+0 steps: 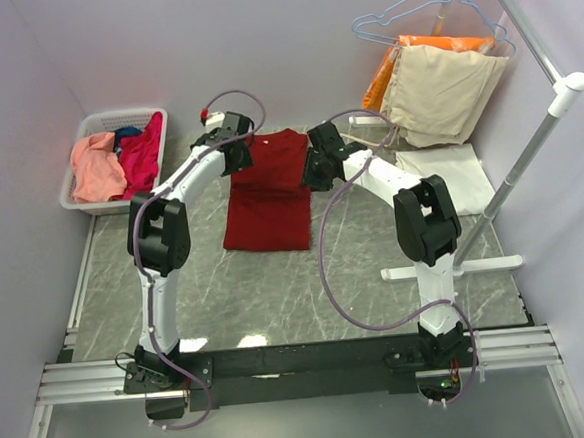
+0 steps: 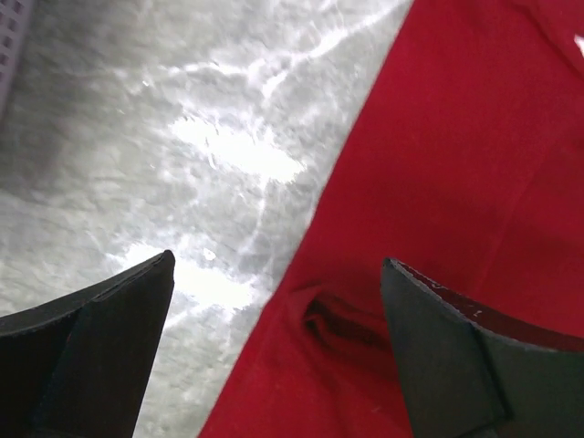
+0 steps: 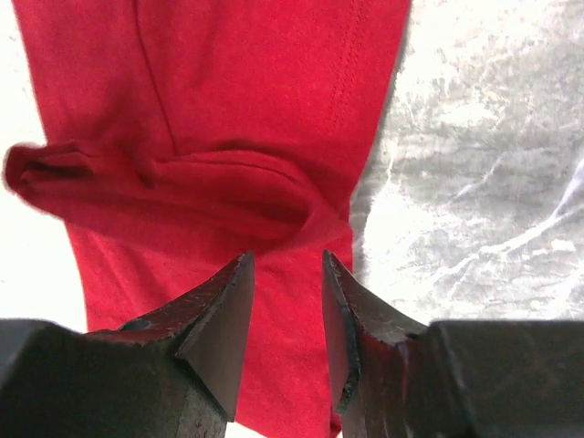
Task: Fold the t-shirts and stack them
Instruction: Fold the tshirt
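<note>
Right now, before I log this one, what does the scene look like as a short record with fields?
centre of table: dark red t-shirt, lying flat
left gripper: open, empty, over the shirt's left edge
right gripper: part open, empty, over a bunched fold at its right edge
basket: salmon-pink shirt, magenta shirt, loose
right side: cream-white shirt, folded

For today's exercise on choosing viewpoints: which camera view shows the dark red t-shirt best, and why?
The top external view: nearly the whole dark red t-shirt shows, spread on the table. The left wrist view shows only one edge of it; the right wrist view, a close-up of a bunched fold.
</note>
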Motion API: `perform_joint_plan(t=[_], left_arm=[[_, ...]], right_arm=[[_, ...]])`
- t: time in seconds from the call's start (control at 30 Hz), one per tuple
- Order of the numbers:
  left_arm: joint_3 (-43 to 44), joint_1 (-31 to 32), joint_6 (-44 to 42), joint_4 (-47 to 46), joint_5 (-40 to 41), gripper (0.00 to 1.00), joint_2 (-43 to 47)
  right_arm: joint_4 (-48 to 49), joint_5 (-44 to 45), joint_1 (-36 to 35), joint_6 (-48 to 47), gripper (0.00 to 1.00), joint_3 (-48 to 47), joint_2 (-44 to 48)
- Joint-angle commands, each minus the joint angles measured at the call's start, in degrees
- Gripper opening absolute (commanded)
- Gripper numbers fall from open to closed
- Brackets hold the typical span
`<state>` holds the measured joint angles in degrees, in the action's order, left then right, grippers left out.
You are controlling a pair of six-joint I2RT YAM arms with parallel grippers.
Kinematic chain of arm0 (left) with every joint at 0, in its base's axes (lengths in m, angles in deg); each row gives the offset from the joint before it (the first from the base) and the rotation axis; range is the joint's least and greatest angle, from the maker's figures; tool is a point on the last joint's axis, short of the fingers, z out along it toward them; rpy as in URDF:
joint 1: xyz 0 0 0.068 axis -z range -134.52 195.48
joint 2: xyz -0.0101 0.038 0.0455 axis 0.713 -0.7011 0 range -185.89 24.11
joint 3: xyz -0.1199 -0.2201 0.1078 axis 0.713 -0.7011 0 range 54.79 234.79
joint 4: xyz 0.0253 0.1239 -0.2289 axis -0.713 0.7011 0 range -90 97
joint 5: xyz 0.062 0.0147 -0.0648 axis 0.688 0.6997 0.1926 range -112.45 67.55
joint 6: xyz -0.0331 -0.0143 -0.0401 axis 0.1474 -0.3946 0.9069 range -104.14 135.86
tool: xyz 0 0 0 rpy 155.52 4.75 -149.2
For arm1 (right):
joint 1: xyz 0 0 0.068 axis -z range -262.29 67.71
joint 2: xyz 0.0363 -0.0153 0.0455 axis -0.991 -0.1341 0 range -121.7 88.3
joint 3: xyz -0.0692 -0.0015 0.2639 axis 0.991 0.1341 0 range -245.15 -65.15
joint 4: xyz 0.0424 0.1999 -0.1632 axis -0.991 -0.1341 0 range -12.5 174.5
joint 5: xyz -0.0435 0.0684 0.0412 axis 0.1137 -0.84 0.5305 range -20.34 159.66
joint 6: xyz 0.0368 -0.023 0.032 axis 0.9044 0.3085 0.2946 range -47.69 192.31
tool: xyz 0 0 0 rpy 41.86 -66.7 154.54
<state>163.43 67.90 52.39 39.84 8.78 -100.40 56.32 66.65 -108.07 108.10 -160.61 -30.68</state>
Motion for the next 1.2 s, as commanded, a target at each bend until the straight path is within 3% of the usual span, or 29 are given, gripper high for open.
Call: perform_joint_plan(t=[0.0,0.07,0.27,0.4,0.83,1.17], left_arm=[[1.40,-0.18,-1.82,-1.35,1.37,0.99,5.67],[-2.45,-0.27,-2.60,-2.82,0.60,0.99,7.60],[-13.44,0.09,-8.32,-7.84,-12.22,0.96,15.42],[-17.23,0.17,-7.53,-3.63,-16.19,0.93,18.50],[-47.09,0.00,-7.01,-12.31,-28.58,0.91,33.71],[-53.62,-4.13,-2.70,-22.69,-32.19,0.91,35.56]], right_arm=[[0.96,1.42,0.21,0.33,0.41,-3.85,1.30],[0.59,2.04,-0.15,-0.72,0.41,-4.03,1.12],[-0.82,2.13,-2.52,-3.88,0.39,-2.02,2.61],[-4.07,0.64,-3.66,-4.15,0.39,-0.52,3.13],[-0.21,-6.12,-5.07,-6.61,0.41,23.12,18.69],[7.00,-14.13,-5.68,-7.14,0.37,28.66,18.17]])
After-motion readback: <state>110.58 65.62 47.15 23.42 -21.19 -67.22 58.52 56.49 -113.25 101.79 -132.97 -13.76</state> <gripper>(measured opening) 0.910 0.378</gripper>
